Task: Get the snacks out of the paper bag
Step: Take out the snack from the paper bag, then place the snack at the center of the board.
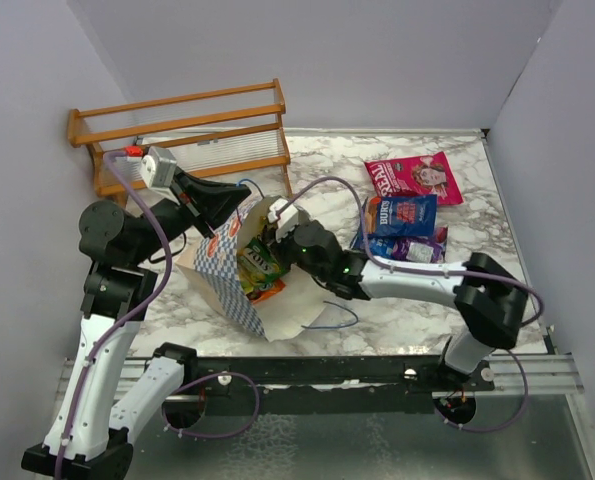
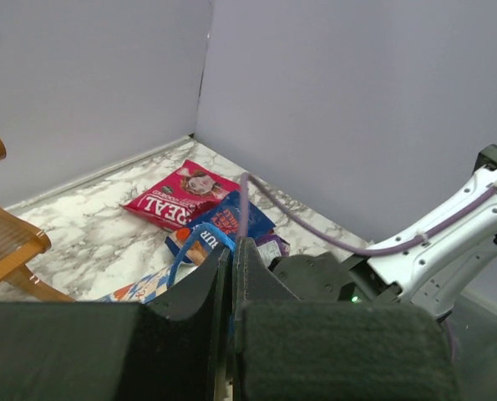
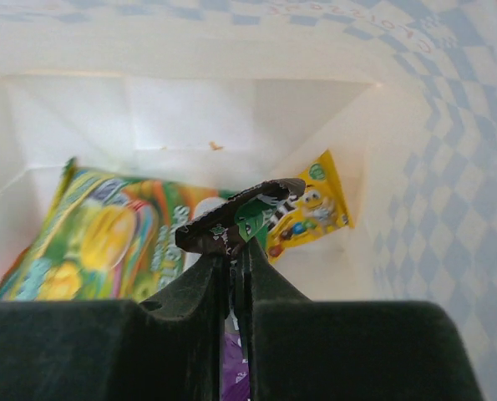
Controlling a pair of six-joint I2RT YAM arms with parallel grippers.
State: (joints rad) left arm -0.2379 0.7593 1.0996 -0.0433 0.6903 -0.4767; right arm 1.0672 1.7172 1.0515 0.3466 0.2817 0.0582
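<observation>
The paper bag (image 1: 299,312) lies on its side mid-table with its mouth held up. My left gripper (image 1: 243,198) is shut on the bag's blue cord handle (image 2: 188,241). My right gripper (image 3: 233,251) reaches inside the bag (image 3: 231,117) and is shut on a dark brown and green candy pack (image 3: 241,213). Behind it lie a yellow candy pack (image 3: 313,210) and a large green-yellow pack (image 3: 106,246). The top view shows the green pack (image 1: 260,262) and an orange pack (image 1: 268,292) in the mouth. Outside lie the magenta packet (image 1: 414,177), blue packet (image 1: 402,214) and purple packet (image 1: 419,249).
A wooden rack (image 1: 177,135) stands at the back left, just behind the bag and my left arm. Grey walls close in the marble table (image 1: 327,160) on three sides. A second blue cord handle (image 1: 335,318) trails on the table in front of the bag.
</observation>
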